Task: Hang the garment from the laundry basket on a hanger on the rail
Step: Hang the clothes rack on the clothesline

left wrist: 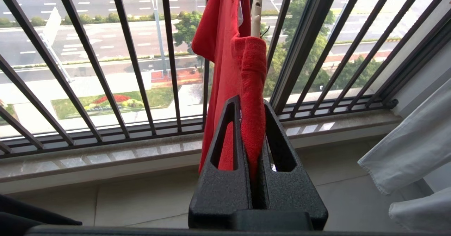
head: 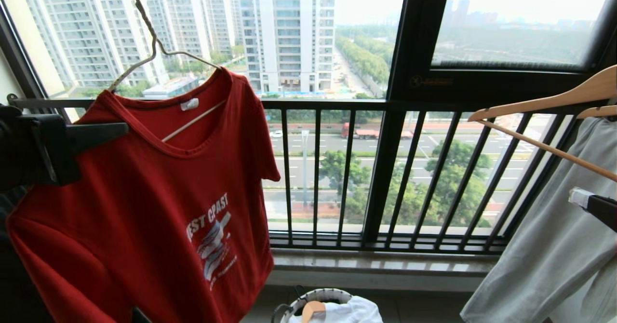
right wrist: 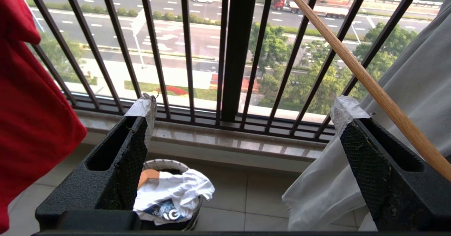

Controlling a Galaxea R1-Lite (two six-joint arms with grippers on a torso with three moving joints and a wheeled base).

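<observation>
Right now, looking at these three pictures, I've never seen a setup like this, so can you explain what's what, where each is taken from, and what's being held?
It is a two-armed robot on a balcony. One picture is from its head, the others from a camera behind each gripper. The left gripper is shut on the shoulder of a red T-shirt, which hangs on a thin wire hanger. The right gripper is open and holds nothing. On the floor stands a white laundry basket with a white shirt inside. A grey garment hangs on a wooden hanger to the right.

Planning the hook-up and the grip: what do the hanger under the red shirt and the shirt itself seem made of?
Hanger: seemingly thin wire with a pale matte coating, judging by its slim, bent hook. Shirt: soft knit, probably cotton; it bunches and shows a fuzzy weave in the left hand.
</observation>
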